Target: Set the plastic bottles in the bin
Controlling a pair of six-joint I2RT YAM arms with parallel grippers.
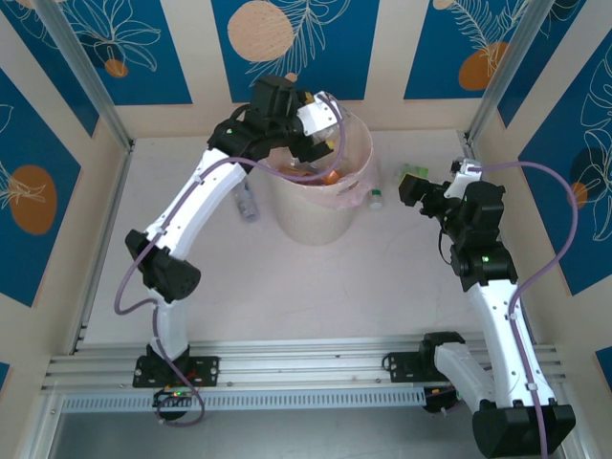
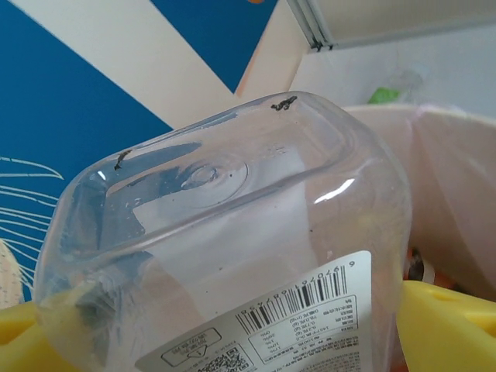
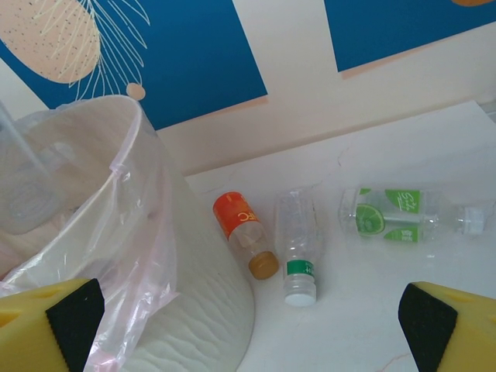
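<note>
Left claw (image 1: 318, 126) grips clear bottle (image 2: 232, 232) above bin (image 1: 311, 222), near its 12 o'clock rim. Risk: off-centre release, bottle clips rim, drops behind. Right claw (image 3: 249, 314) open, empty; three bottles (image 3: 298, 248) at bin's 3 o'clock.

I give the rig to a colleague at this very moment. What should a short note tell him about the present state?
Left gripper: above the bin, closed on a clear bottle, not yet dropped.
Right gripper: open and empty, high beside the bin.
On the table, right of the bin: orange-label bottle, green-band bottle, lime-label bottle. A fourth bottle lies left of the bin.
Done: the bin already holds something orange; the count is hard to tell.
Left: drop the held bottle, then collect the four on the table.
</note>
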